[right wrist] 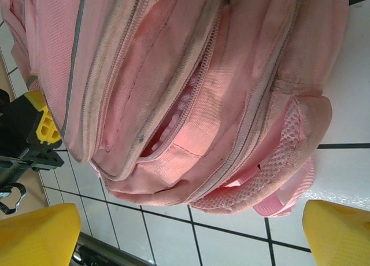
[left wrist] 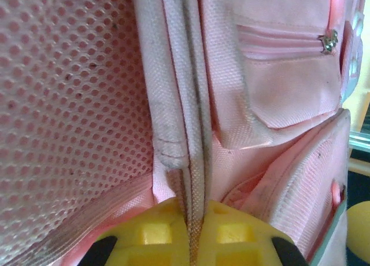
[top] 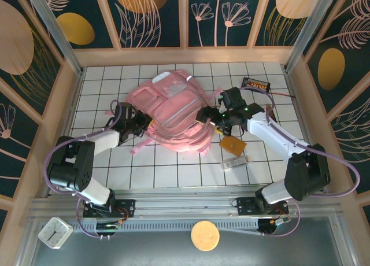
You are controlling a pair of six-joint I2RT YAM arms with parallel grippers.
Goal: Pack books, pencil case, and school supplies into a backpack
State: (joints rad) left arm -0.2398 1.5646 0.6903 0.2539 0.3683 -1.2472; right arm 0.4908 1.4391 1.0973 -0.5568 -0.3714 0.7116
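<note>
The pink backpack (top: pixel 170 113) lies in the middle of the tiled table. At its left side my left gripper (top: pixel 140 124) is shut on it. In the left wrist view the yellow fingertips (left wrist: pixel 144 237) pinch a seamed fabric edge of the backpack (left wrist: pixel 185 104). My right gripper (top: pixel 209 117) stands open at the bag's right side. Its yellow fingertips (right wrist: pixel 34 234) are spread wide beside the backpack (right wrist: pixel 191 87), whose zip gapes. An orange-brown square book (top: pixel 232 144) and the clear pencil case lie to the right of the bag.
A black gadget with orange digits (top: pixel 256 82) sits at the back right. A small white clock (top: pixel 55 232) and a round tan disc (top: pixel 204 235) lie off the table's front edge. Wooden walls ring the table. Bare tiles lie in front of the bag.
</note>
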